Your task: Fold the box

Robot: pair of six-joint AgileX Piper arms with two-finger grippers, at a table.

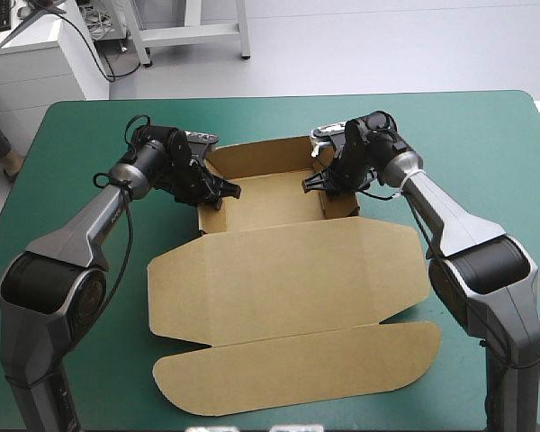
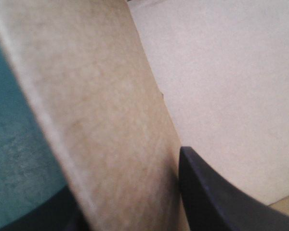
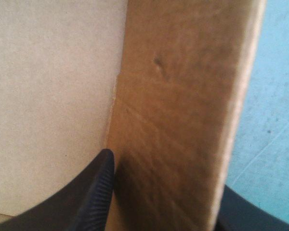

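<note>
The teal-green cover (image 1: 486, 153) lies smooth across the table, and the brown box (image 1: 288, 270) sits near its middle as a half-formed open tray. The tray part (image 1: 268, 196) is toward the far edge with its back and side walls raised. The broad lid (image 1: 292, 279) lies flat on the cover toward the near edge and ends in a long rounded flap (image 1: 297, 364).

The left gripper (image 1: 218, 193) is partly open around the tray's left wall (image 2: 101, 120), one black finger (image 2: 216, 192) inside against the pale floor and the other on the outer, table side. The right gripper (image 1: 319, 183) straddles the right wall (image 3: 178, 120) the same way, its inner finger (image 3: 91, 197) close to the board. The outer finger there is only a dark corner, and the gripper is not firmly closed on the wall.
</note>
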